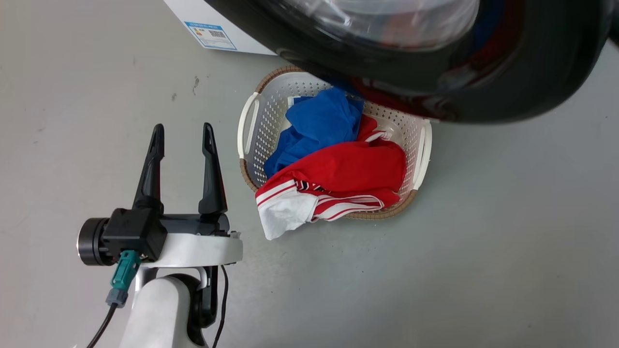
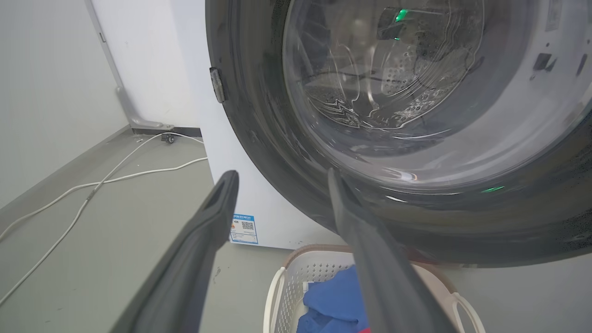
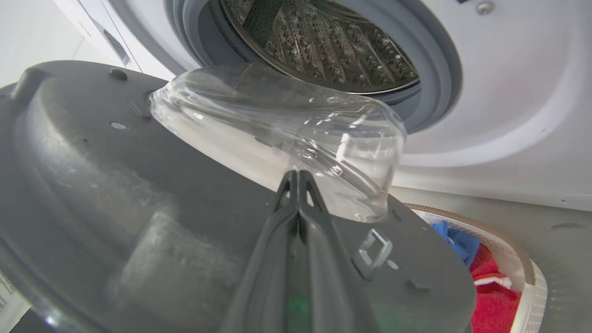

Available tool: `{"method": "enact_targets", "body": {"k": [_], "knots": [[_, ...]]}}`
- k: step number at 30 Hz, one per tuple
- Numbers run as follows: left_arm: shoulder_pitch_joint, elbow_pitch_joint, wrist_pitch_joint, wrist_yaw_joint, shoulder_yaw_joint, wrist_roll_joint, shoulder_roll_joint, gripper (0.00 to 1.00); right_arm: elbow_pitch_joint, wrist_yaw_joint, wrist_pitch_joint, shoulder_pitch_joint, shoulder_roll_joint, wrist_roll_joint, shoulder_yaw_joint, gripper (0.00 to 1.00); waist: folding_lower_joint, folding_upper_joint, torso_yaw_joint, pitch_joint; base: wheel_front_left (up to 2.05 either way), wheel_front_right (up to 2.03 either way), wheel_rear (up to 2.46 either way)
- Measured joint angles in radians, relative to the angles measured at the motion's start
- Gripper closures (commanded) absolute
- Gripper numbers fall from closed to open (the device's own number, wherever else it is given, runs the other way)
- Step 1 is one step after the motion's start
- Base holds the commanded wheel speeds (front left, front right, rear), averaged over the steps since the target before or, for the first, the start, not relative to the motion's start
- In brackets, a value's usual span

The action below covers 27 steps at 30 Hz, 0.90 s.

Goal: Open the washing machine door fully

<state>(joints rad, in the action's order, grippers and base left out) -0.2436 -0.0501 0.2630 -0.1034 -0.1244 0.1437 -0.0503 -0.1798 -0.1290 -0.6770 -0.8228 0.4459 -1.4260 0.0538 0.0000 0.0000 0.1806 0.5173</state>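
**Door swung off the drum opening; left tool wide, right tool closed**

Head view: the left tool hangs over the grey floor with its two fingers well apart and nothing between them. It sits just beside the white laundry basket, not touching it. The basket holds a blue garment and a red-and-white garment that spills over its near rim. The washing machine door crosses the top of this view, with its black rim above the basket's far edge. A corner of the washing machine shows at the upper left.

Left wrist view: this adds the door's outer face, glossy with a clear centre. It also shows the blue label low on the white cabinet and white cables lying on the floor to the side.

Right wrist view: this alone gives the door's inner side. The glass bowl bulges toward the steel drum, which stands uncovered inside its grey gasket. The right tool has its fingers pressed together, with the tips at the foot of the bowl; contact cannot be told. A latch hook sits just beside the fingers on the door's dark inner face.
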Motion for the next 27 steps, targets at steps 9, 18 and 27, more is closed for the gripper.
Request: {"method": "enact_targets", "body": {"k": [9, 18, 27], "knots": [[0.024, 0.007, 0.0, 0.007, 0.005, -0.014, 0.0, 0.0, 0.119, 0.0, -0.008, 0.139, -0.023, -0.028, 0.03, 1.0, 0.0, 0.0, -0.008, -0.05, 0.0, 0.0, 0.0], [0.038, 0.012, 0.0, 0.014, 0.01, -0.023, 0.0, 0.0, 0.22, 0.0, -0.004, 0.258, -0.049, -0.043, 0.075, 1.0, 0.0, 0.0, -0.018, -0.084, 0.0, 0.0, 0.0], [0.056, 0.023, 0.0, 0.018, 0.009, -0.035, 0.0, 0.0, 0.259, 0.0, 0.017, 0.364, -0.08, -0.054, 0.123, 1.0, -0.0001, 0.0, -0.019, -0.128, 0.0, 0.0, 0.0]]}}
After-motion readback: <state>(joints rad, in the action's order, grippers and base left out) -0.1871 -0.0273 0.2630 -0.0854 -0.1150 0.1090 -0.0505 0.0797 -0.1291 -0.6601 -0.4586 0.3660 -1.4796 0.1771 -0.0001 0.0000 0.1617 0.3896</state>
